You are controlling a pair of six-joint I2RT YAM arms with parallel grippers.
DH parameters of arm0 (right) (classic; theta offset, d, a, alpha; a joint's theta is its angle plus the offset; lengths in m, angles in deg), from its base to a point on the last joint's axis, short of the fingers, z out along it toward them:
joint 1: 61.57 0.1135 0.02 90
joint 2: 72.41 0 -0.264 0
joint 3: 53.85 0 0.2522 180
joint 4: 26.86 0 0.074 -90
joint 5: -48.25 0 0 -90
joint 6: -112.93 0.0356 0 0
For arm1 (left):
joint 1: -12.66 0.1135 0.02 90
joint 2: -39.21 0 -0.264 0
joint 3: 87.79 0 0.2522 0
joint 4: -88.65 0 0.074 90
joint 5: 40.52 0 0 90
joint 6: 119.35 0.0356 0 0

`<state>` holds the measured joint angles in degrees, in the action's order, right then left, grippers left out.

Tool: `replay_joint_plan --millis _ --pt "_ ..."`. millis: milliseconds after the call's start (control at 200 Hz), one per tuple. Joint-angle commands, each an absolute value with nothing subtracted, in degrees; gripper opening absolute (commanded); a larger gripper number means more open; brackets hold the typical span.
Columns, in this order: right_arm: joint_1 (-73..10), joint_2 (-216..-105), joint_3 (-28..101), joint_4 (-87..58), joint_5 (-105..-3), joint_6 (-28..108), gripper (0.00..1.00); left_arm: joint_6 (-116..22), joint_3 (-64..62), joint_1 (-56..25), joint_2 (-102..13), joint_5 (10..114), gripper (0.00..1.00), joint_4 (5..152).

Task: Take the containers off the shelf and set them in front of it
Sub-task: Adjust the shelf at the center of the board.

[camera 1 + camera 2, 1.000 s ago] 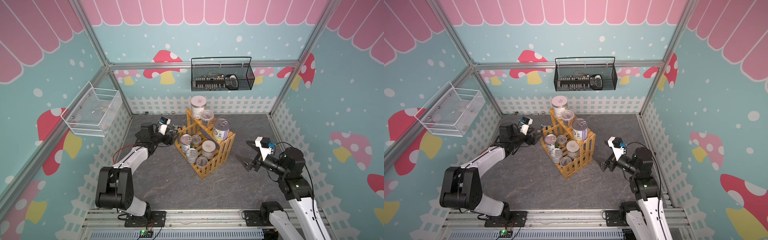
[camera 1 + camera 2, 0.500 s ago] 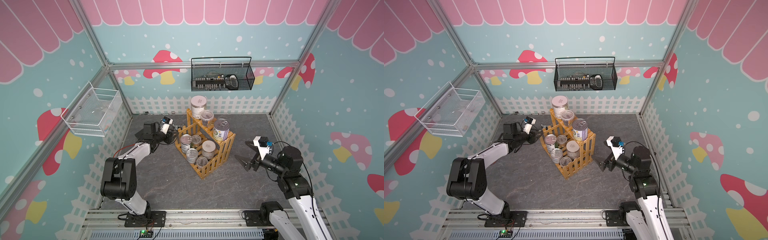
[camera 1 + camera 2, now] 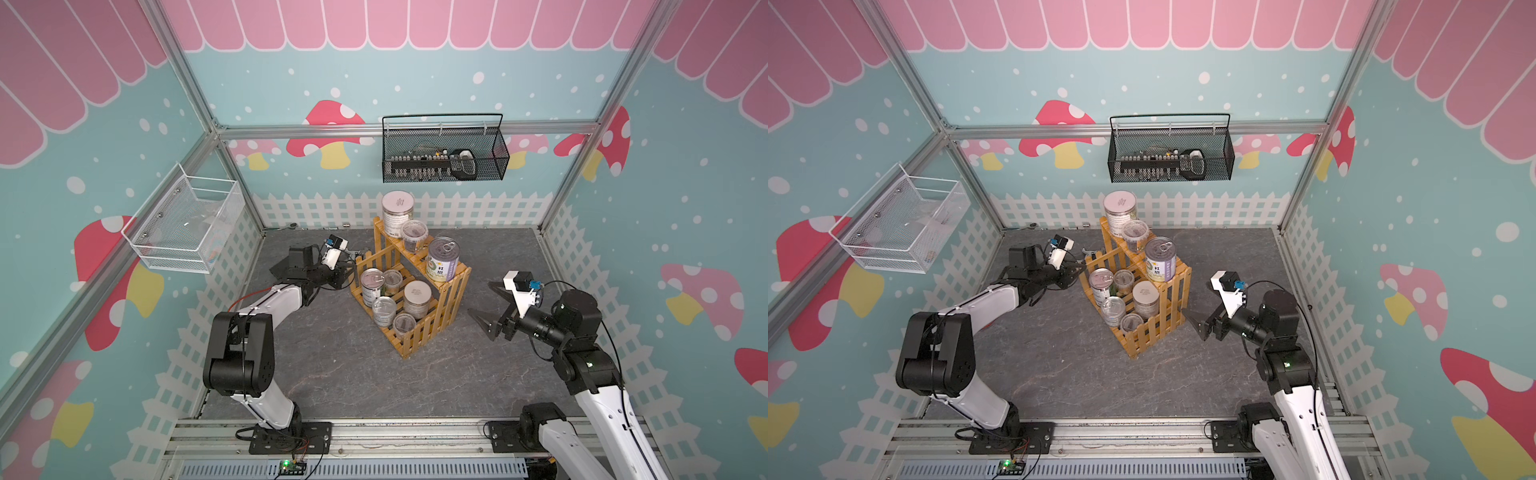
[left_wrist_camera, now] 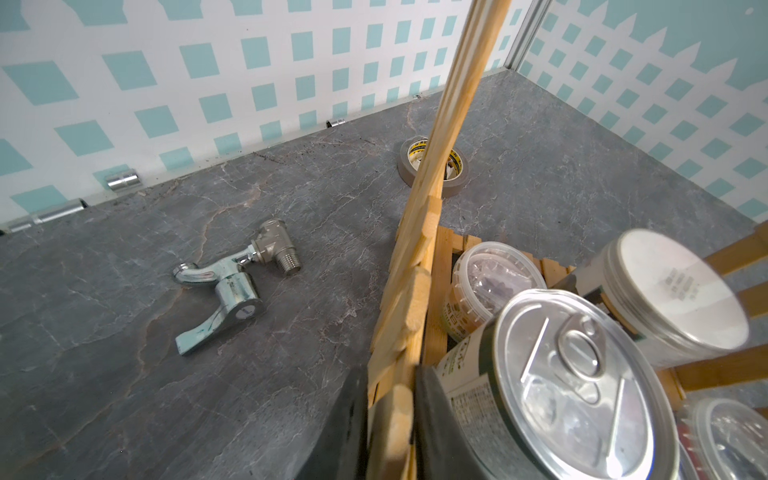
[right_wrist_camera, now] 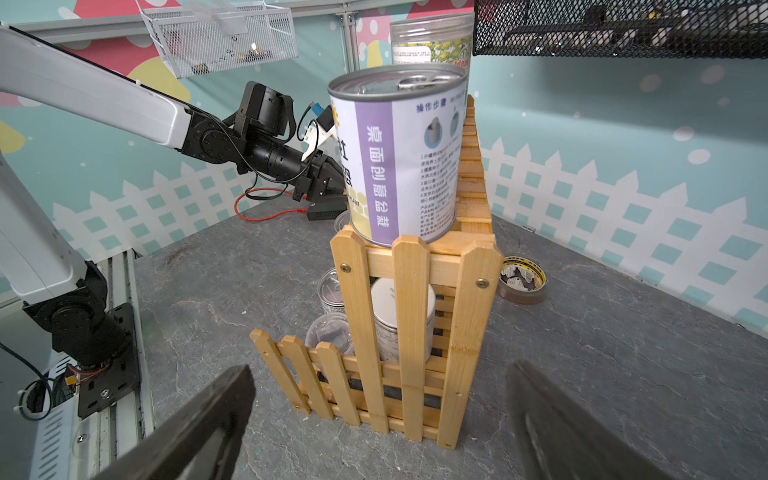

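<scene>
My left gripper [image 4: 388, 419] is nearly closed. Its two black fingers [image 4: 345, 415] pinch a picket on the side of the wooden shelf [image 4: 405, 316], not a can. My right gripper [image 3: 489, 305] is wide open and holds nothing. It hangs near the other side of the shelf, apart from it. All eight containers sit on the shelf, three on the top step and five on the low step. None stands on the floor in front yet. The big pull-tab tin [image 4: 573, 382] is just beside my inner left finger. Here is my worry: if I pull or lift with my left arm, the whole shelf may slide or tip. Then the purple-label tin [image 3: 442, 259] at the end of the top step and the tall white-lidded jar [image 3: 397, 212] could fall and roll away. The shelf could also bump the metal tap [image 4: 232, 278] lying on the floor close by. I think my pinch is firm, but the view can't show how hard I grip, so the picket might slip out. If my right gripper reaches in while the shelf moves, it could knock a can over.
</scene>
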<state>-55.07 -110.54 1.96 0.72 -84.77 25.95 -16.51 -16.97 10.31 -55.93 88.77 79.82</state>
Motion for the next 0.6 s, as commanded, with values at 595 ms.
replay_joint_plan --millis 595 --pt "-53.77 -110.52 -2.20 4.17 -76.74 34.44 0.99 -29.40 -28.25 -0.28 -42.58 72.86 0.13 83.59"
